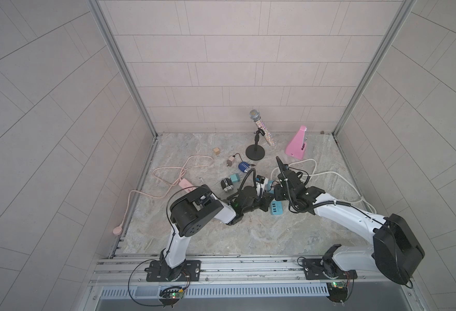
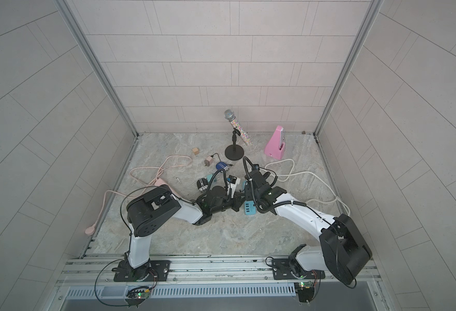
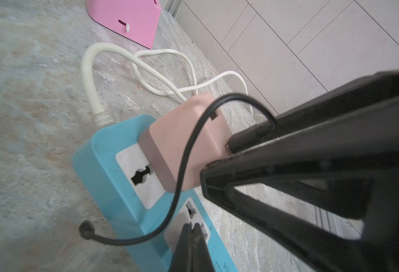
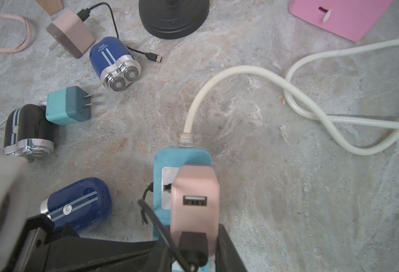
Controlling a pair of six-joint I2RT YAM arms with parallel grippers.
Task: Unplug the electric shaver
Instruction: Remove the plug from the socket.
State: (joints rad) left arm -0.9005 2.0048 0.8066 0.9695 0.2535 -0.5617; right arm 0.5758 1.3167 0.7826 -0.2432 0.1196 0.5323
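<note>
A pink adapter (image 4: 193, 200) stands on the end socket of the blue power strip (image 4: 182, 156); its prongs are hidden. My right gripper (image 4: 195, 235) is shut on the adapter's sides. A thin black cable (image 3: 186, 153) loops out of the adapter and ends on the table by the strip. A blue electric shaver (image 4: 80, 207) lies just beside the strip; I cannot tell whether the cable reaches it. My left gripper (image 3: 191, 235) is shut, its tips resting on the strip's second socket plate. In both top views the two grippers meet over the strip (image 1: 276, 209) (image 2: 249, 209).
A second blue shaver (image 4: 113, 63), a black shaver (image 4: 26, 131), a teal adapter (image 4: 66, 106) and a brownish adapter (image 4: 71, 33) lie close by. The strip's white cord (image 4: 311, 106) coils to one side. A microphone stand (image 1: 255, 153), a pink wedge (image 1: 298, 145) and a pink strip (image 1: 185, 184) stand farther off.
</note>
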